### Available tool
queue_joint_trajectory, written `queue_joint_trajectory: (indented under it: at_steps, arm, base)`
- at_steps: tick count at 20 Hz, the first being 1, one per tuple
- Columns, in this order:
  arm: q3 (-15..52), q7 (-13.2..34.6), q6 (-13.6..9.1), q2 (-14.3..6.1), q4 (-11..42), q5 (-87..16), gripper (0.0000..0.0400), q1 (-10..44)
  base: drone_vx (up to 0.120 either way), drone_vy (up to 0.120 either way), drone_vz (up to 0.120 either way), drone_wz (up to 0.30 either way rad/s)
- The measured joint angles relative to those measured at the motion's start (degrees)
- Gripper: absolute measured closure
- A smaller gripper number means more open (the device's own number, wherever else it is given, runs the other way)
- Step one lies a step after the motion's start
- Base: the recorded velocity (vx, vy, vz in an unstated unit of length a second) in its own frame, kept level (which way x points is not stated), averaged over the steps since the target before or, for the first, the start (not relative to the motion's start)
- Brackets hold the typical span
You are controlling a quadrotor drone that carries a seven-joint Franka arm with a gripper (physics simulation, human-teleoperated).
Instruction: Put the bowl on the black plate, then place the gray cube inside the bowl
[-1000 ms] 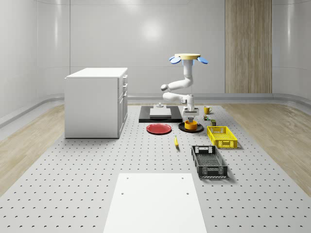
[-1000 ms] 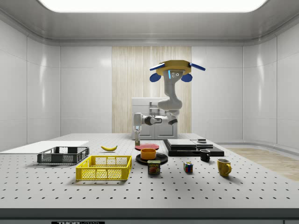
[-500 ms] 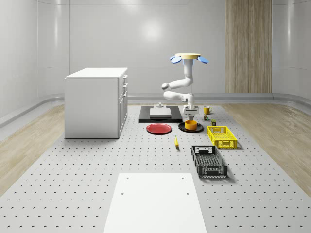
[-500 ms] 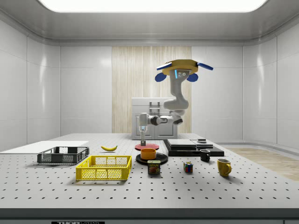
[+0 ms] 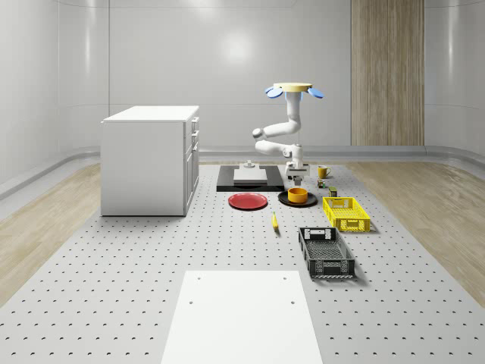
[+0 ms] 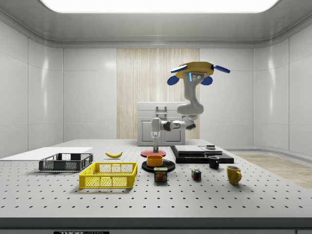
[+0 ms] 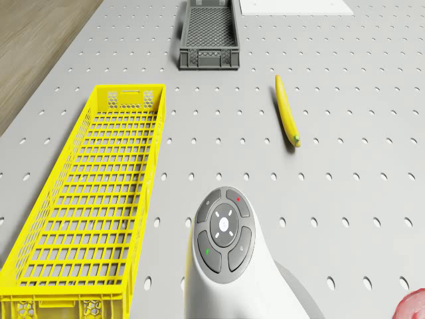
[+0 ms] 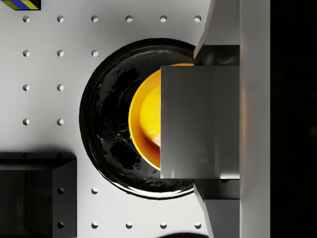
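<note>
The drone [image 5: 295,90] hovers above the far part of the table [image 5: 151,250], right of center in the whole-scene view, with its arm bent downward. The gripper [image 5: 297,179] hangs directly above the bowl [image 5: 298,196], apart from it. The fingers [image 8: 218,52] are closed on the gray cube [image 8: 200,121], which the wrist view shows clamped over the bowl's opening. The orange bowl sits on the black plate [image 5: 285,199]. In the whole-scene view a red plate [image 5: 248,201] lies just left of the black plate and a yellow basket [image 5: 345,213] lies to its right. A banana [image 5: 274,221] lies nearer the camera.
</note>
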State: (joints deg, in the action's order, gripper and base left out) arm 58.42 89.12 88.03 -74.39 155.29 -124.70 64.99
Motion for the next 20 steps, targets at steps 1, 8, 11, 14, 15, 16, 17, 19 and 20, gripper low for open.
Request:
queue_joint_trajectory:
  at_steps: [1, 8, 11, 14, 15, 16, 17, 19, 20]
  arm:
    - [0.0, 0.0, 0.1, -0.1, 0.0, 0.0, 0.015, 0.0]
    - [-1.5, 0.1, 1.6, -0.4, -1.1, -1.2, 0.015, 0.6]
    - [-3.1, 0.0, 2.9, -0.5, -2.3, -2.6, 0.015, 1.0]
    - [-4.9, -0.1, 4.3, -0.3, -3.7, -4.2, 0.015, 1.5]
    - [-5.4, -0.2, 4.7, -0.2, -4.2, -4.7, 0.015, 1.7]
    - [-5.6, -0.2, 5.0, 0.0, -4.8, -5.0, 0.015, 2.0]
    - [-5.8, -0.3, 5.1, 0.3, -5.4, -5.2, 0.015, 2.4]
    - [-5.6, -0.4, 5.2, 1.0, -6.7, -5.4, 0.015, 3.2]
    - [-5.6, -0.5, 5.2, 1.4, -7.2, -5.4, 0.015, 3.6]
  base:
    - [-0.12, 0.0, 0.0, 0.0]
    - [-0.04, 0.0, 0.0, 0.0]
    - [0.0, 0.0, 0.0, 0.0]
    - [0.0, 0.0, 0.0, 0.0]
    - [0.0, 0.0, 0.0, 0.0]
    - [0.0, 0.0, 0.0, 0.0]
    - [0.0, 0.0, 0.0, 0.0]
    - [0.0, 0.0, 0.0, 0.0]
    - [0.0, 0.0, 0.0, 0.0]
